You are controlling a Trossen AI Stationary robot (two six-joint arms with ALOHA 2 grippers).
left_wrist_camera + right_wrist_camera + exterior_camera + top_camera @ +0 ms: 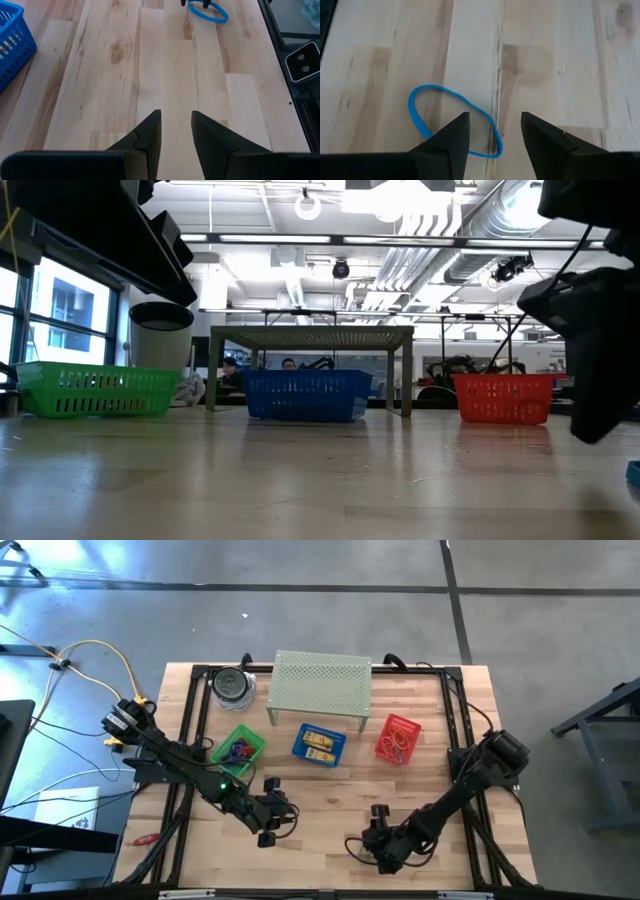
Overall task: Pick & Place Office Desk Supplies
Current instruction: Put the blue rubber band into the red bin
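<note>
Hovering low over the front right part of the pale wooden desk, the right gripper has its two dark fingers standing apart with nothing between them, and a thin blue rubber band loop lies flat on the boards partly under one fingertip; the band is not yet pinched, so the fingers look placed to straddle its strand before they shut. From above, the right gripper sits near the front edge, its arm folded back toward the right edge with the elbow raised, wrist bent down toward the wood. The left gripper waits over bare desk near the front edge, left of centre, its fingers a narrow way apart and holding nothing; the same blue loop lies well ahead of it, and its arm slants back toward the left edge. Farther toward the back edge three small plastic baskets stand in a row, presumably one per kind of supply: a green basket with purple and red loops, a blue basket with yellow blocks, a red basket with red bands. Behind them stand a pale green perforated metal shelf and, at the back left corner, a round clear container.
</note>
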